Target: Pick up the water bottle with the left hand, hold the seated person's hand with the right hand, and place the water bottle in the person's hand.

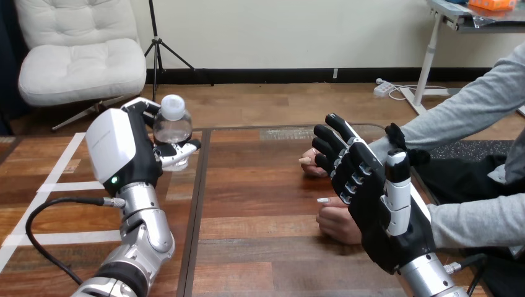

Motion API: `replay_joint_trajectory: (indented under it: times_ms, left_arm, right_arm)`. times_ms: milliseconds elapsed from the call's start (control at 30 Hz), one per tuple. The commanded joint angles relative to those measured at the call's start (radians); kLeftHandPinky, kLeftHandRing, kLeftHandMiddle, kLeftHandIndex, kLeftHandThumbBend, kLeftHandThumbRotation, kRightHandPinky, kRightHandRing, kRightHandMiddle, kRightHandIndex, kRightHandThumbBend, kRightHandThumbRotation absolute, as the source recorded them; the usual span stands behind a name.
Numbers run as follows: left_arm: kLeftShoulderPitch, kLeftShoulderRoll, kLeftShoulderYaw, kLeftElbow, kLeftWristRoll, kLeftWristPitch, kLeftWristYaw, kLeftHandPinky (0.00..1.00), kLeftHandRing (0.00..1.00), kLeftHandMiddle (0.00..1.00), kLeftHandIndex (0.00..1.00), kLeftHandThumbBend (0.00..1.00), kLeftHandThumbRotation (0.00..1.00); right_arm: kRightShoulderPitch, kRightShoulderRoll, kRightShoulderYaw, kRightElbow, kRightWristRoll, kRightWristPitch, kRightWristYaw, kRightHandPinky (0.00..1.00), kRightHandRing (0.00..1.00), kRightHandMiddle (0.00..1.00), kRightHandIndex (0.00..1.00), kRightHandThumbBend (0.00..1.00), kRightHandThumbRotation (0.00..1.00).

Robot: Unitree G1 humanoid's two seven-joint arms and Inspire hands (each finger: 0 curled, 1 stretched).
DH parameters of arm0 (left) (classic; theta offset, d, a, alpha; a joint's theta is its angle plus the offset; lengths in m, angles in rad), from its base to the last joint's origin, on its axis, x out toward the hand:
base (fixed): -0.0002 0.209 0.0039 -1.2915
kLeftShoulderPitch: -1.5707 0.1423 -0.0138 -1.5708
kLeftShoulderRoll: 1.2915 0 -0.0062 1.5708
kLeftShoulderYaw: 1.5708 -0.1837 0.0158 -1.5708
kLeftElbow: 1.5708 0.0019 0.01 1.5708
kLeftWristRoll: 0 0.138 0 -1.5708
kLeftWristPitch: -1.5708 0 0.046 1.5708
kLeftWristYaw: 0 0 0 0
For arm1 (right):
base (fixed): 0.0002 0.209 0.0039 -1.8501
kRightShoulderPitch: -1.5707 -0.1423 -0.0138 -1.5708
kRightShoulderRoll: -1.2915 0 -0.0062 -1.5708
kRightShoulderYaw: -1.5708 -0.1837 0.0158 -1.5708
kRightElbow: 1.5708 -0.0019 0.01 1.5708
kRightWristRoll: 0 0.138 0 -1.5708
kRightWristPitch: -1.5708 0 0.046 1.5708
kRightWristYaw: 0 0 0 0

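Two robot hands are showing over the wooden table point(260, 210): the left hand point(124, 148) is curling its fingers round the water bottle point(172, 124) near the table's far edge, left of the middle, and the right hand point(377, 198) is hovering with fingers straight, gripping nothing, in front of the person's hands point(337, 226), which are resting on the wood.

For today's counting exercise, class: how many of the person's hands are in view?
2. The person's farther hand peeks out past the fingertips of the right hand; the person's nearer hand rests on the table beside its palm. Both are partly hidden.
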Motion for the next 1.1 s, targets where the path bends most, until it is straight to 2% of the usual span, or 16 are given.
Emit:
replay_joint_trajectory:
  times_ms: [0, 267, 833, 1067]
  left_arm:
    - [-0.044, 0.035, -0.017, -0.035, 0.022, -0.059, 0.047, 0.37, 0.42, 0.45, 0.45, 0.88, 0.0]
    - [-0.042, 0.037, -0.021, -0.03, 0.03, -0.1, 0.072, 0.37, 0.41, 0.44, 0.44, 0.88, 0.0]
    - [-0.042, 0.037, -0.018, -0.035, 0.024, -0.132, 0.066, 0.34, 0.38, 0.42, 0.41, 0.87, 0.0]
    - [-0.04, 0.03, 0.011, -0.036, -0.016, -0.158, 0.018, 0.34, 0.38, 0.41, 0.41, 0.87, 0.0]
  right_arm:
    - [-0.062, -0.009, -0.01, 0.004, 0.0, -0.021, 0.008, 1.0, 0.98, 0.96, 0.97, 0.94, 1.0]
    - [-0.059, -0.006, -0.012, 0.004, -0.003, -0.017, 0.003, 1.0, 0.97, 0.95, 0.96, 0.94, 1.0]
    - [-0.055, -0.008, -0.01, 0.005, -0.004, -0.015, 0.005, 1.0, 0.97, 0.95, 0.97, 0.95, 1.0]
    - [-0.053, -0.005, -0.01, 0.004, 0.0, -0.01, 0.002, 1.0, 0.98, 0.95, 0.97, 0.95, 1.0]
